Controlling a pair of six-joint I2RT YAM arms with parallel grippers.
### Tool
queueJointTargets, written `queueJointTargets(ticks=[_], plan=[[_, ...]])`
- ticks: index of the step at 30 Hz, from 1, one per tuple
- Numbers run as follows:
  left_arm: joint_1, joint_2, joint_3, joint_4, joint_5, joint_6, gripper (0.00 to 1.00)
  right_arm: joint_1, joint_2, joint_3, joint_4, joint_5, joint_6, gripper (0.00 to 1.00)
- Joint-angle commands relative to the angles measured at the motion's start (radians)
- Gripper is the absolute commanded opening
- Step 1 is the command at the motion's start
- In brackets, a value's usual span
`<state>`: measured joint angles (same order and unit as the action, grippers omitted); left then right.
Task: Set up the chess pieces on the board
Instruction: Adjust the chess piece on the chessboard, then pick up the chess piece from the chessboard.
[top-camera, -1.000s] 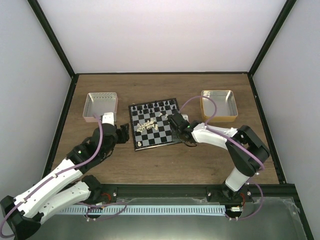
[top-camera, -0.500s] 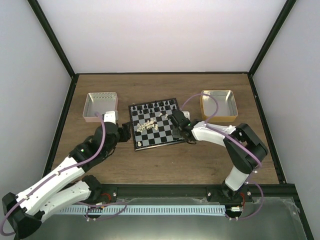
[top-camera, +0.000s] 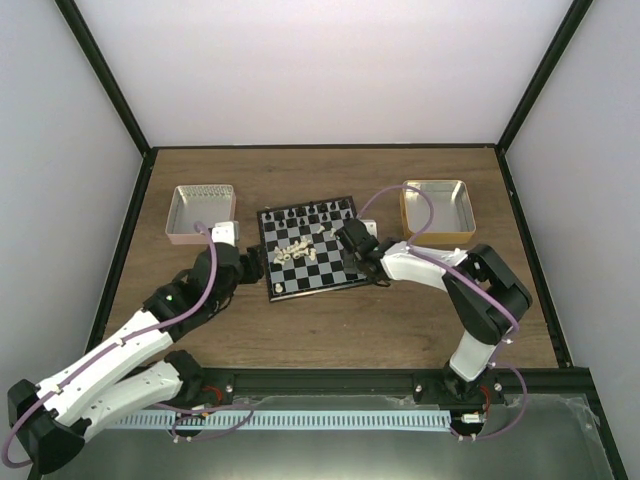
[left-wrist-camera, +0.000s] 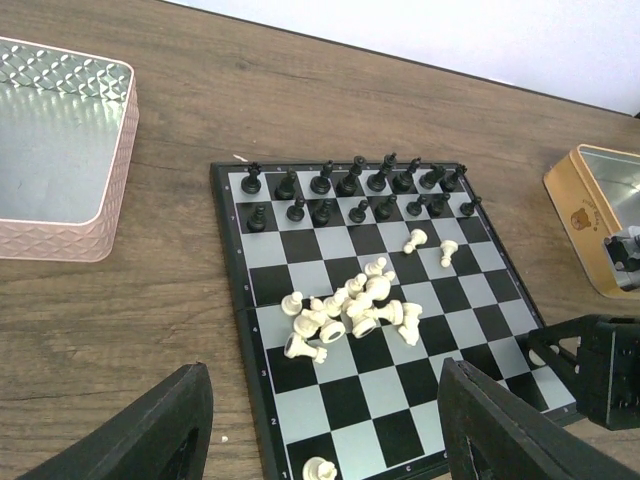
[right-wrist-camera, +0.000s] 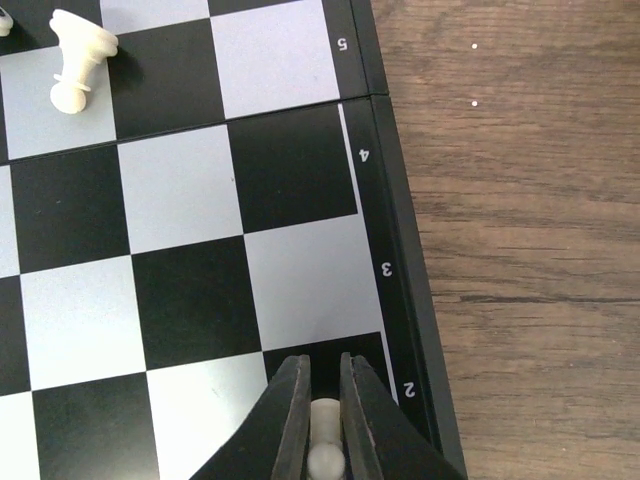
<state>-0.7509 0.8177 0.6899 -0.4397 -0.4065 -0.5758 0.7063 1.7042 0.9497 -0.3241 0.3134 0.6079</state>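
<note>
At the right edge of the board (top-camera: 300, 282), right gripper (right-wrist-camera: 322, 440) clamped on one cream piece (right-wrist-camera: 324, 458); other chess pieces (left-wrist-camera: 350, 312) heaped mid-board; left gripper (left-wrist-camera: 325, 400) spread wide, empty, beside the left edge.

1 chequered board (left-wrist-camera: 300, 243), 2 metal trays: 1 pink tray (left-wrist-camera: 60, 235) and 1 gold tray (left-wrist-camera: 580, 230). 16 black figures (left-wrist-camera: 352, 180) stand in 2 rows of 8. Of the cream-white chess pieces, 2 strays (left-wrist-camera: 415, 240) lie apart, 1 loner (left-wrist-camera: 318, 468) stands at the near edge, and 1 heap (left-wrist-camera: 355, 310) is too tangled for a sure count. 1 further cream-white piece (right-wrist-camera: 324, 440) sits pinched in the right gripper (right-wrist-camera: 322, 375). 2 arms: 1 left arm (top-camera: 130, 350), 1 right arm (top-camera: 430, 270).
</note>
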Motion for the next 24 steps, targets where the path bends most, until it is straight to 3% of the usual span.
queueJointTargets(ticks=[1, 6, 14, 24], plan=[[0.0, 0.003, 0.005, 0.024, -0.005, -0.002, 0.64, -0.005, 0.035, 0.015, -0.004, 0.028, -0.017, 0.08], [0.0, -0.002, 0.007, 0.018, -0.003, -0.002, 0.64, -0.005, 0.028, 0.028, -0.018, 0.027, -0.02, 0.1], [0.0, -0.007, 0.033, 0.004, -0.023, 0.005, 0.68, 0.0, -0.057, 0.09, -0.065, 0.011, -0.047, 0.36], [-0.001, -0.019, 0.027, 0.01, -0.04, -0.022, 0.69, 0.081, 0.055, 0.247, -0.018, -0.165, -0.114, 0.38]])
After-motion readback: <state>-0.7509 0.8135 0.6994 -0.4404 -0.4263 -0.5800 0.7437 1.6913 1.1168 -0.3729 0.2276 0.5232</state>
